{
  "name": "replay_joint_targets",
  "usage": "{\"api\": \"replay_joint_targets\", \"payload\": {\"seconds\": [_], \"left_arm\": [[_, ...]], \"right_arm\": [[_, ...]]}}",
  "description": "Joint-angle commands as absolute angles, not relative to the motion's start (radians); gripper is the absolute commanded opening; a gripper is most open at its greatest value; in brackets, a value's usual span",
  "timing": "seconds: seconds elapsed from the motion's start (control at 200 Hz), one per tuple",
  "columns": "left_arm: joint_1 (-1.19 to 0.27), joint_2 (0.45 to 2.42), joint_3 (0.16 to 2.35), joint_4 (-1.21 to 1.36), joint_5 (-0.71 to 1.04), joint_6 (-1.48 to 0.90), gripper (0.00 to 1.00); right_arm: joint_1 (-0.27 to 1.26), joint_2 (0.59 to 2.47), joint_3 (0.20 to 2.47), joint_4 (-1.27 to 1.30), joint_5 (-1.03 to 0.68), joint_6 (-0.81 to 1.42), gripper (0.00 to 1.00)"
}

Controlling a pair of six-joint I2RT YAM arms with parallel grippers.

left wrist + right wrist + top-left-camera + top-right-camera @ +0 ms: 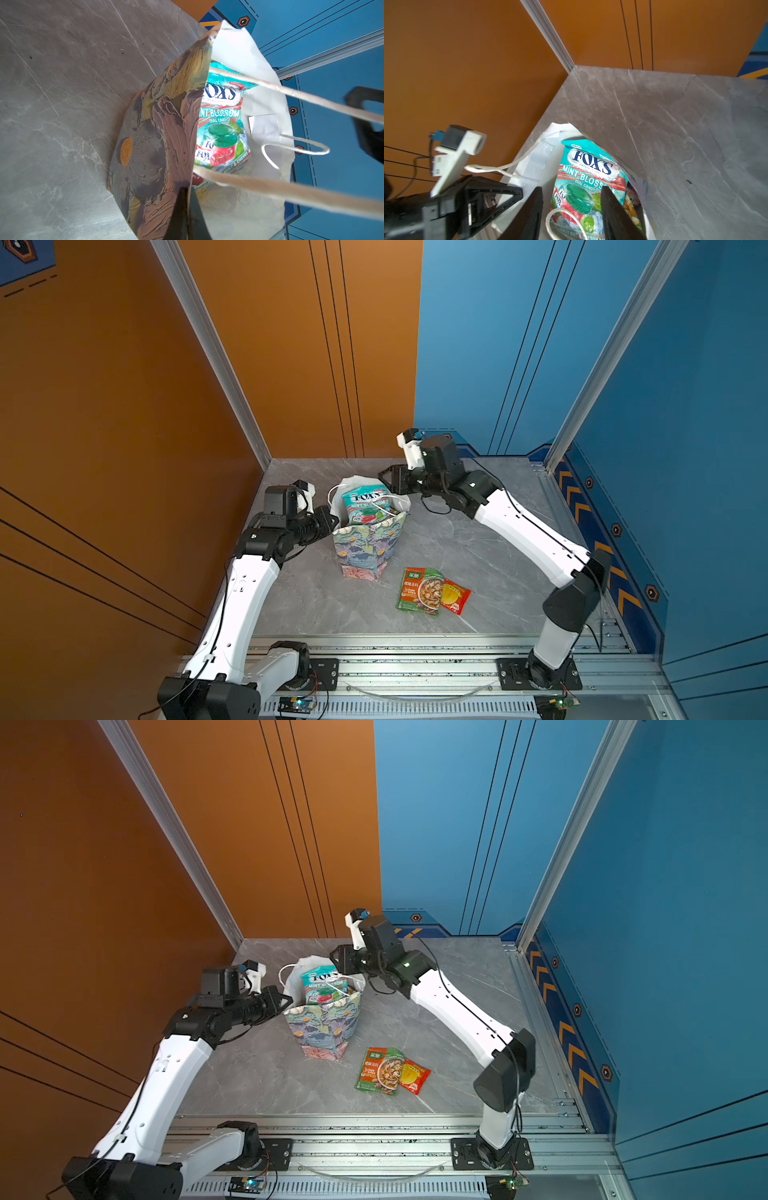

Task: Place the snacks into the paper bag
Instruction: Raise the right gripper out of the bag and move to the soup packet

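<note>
Most of the job looks done: the floral paper bag point(368, 547) stands upright on the surface point(478, 531), its rim pinched by the clenched left gripper point(332, 523). A glossy teal FOX'S packet point(363, 504) pokes from its mouth, just beside the right gripper point(384, 481), whose jaws stand apart and empty. 2 snacks look left to pack: a green-orange sachet point(419, 591) lying flat near the bag's foot, touching a smaller red sachet point(455, 596).
</note>
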State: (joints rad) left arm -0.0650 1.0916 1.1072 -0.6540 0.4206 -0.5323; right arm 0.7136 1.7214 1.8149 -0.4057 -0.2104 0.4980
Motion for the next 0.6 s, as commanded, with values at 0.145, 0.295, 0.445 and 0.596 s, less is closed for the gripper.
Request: {"api": "replay_joint_targets", "payload": {"seconds": [0.145, 0.295, 0.445, 0.596], "left_arm": [[-0.055, 1.057, 1.121, -0.629, 0.459, -0.531, 0.00], [-0.055, 1.058, 1.120, -0.629, 0.459, -0.534, 0.00], [-0.057, 1.060, 1.120, -0.623, 0.459, -0.535, 0.00], [-0.057, 1.060, 1.121, -0.623, 0.458, -0.532, 0.00]], "right_arm": [[0.633, 1.512, 1.441, -0.306, -0.217, 0.616, 0.48], [0.598, 1.368, 1.202, -0.368, -0.193, 0.678, 0.48], [0.593, 1.230, 0.951, -0.403, -0.189, 0.797, 0.48], [0.602, 1.087, 0.733, -0.374, -0.197, 0.953, 0.48]]}}
